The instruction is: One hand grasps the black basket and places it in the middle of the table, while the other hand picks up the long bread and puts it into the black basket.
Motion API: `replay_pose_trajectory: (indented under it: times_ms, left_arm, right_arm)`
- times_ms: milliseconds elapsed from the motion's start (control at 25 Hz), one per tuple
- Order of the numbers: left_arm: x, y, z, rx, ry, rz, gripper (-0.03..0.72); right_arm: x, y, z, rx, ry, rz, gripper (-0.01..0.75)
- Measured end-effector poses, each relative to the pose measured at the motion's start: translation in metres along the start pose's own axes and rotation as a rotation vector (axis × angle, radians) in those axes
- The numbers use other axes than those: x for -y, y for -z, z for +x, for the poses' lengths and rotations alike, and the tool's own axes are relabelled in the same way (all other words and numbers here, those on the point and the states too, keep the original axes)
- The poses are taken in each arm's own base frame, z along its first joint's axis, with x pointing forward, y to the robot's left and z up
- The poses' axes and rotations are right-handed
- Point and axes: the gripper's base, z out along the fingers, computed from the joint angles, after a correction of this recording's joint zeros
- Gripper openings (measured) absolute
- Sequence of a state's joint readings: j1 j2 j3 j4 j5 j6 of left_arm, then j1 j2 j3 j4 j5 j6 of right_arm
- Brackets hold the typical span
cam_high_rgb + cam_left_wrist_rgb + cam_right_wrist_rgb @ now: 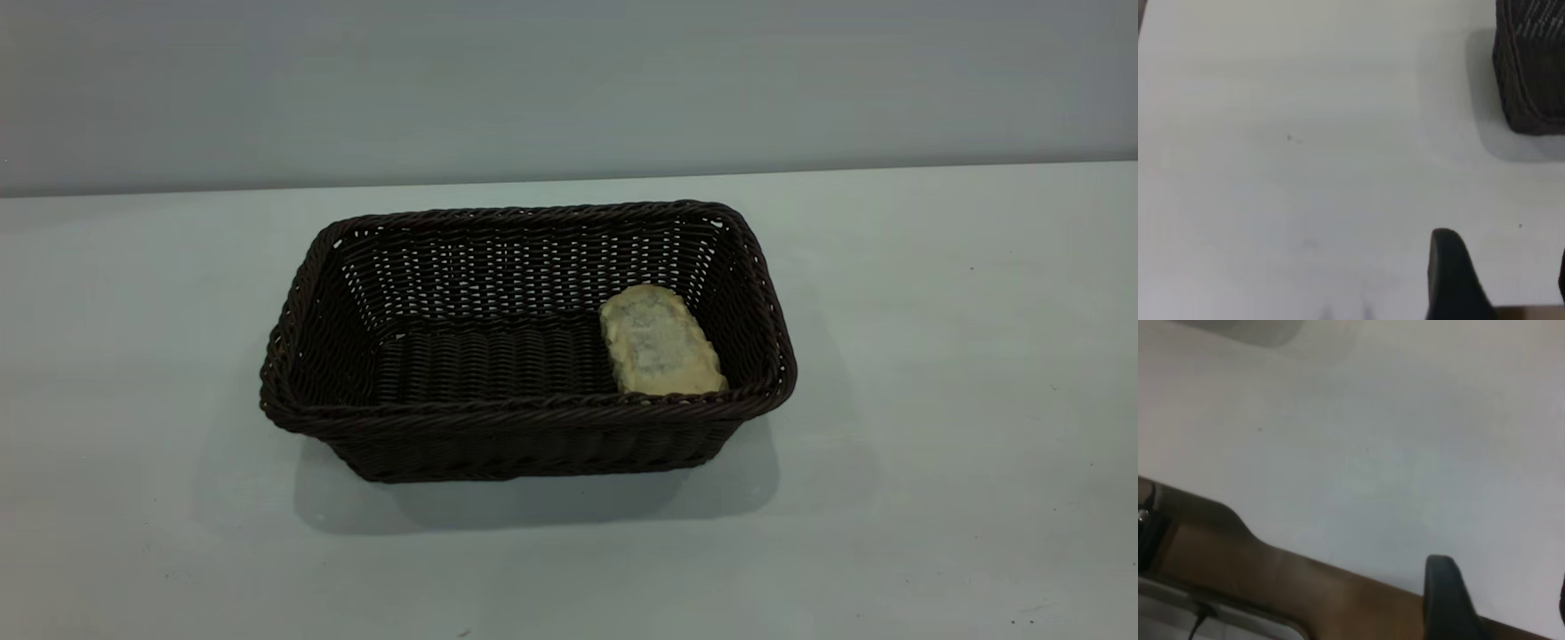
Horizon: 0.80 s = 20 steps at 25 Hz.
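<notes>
Judging bread (pixel 661 342) as light, soft; best gripped across its narrow sides. Basket (pixel 524 418) stiff, rim-graspable. Left gripper (pixel 1501 277) and right gripper (pixel 1498 600) are seen partly open, empty.

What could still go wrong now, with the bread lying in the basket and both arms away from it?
1. The long bread lies upside down, its pale underside up, close against the right wall of the black basket; a bump to the basket might shift it.
2. The left gripper hangs open over the table with a basket corner in its view, so a careless move toward it might knock the basket.
3. The right gripper is open over the table edge; little risk.
</notes>
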<state>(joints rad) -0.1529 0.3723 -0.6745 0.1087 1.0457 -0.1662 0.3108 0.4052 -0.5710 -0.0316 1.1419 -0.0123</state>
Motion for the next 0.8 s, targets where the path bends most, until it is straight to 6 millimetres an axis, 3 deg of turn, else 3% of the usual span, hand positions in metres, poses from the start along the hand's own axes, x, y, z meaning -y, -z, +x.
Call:
replay_pose_trajectory:
  times_ms: [280, 640, 800]
  left_arm:
    - [-0.003, 0.007, 0.029, 0.032, -0.001, 0.020, 0.449]
    - [-0.007, 0.009, 0.063, 0.079, 0.009, 0.024, 0.449]
    - [-0.008, 0.005, 0.068, 0.074, 0.007, 0.021, 0.449]
  right_arm:
    - [0.000, 0.008, 0.025, 0.124, -0.015, 0.005, 0.382]
    - [-0.001, 0.001, 0.033, 0.133, -0.015, 0.004, 0.382]
    - [-0.001, 0.002, 0.034, 0.139, -0.015, 0.004, 0.382]
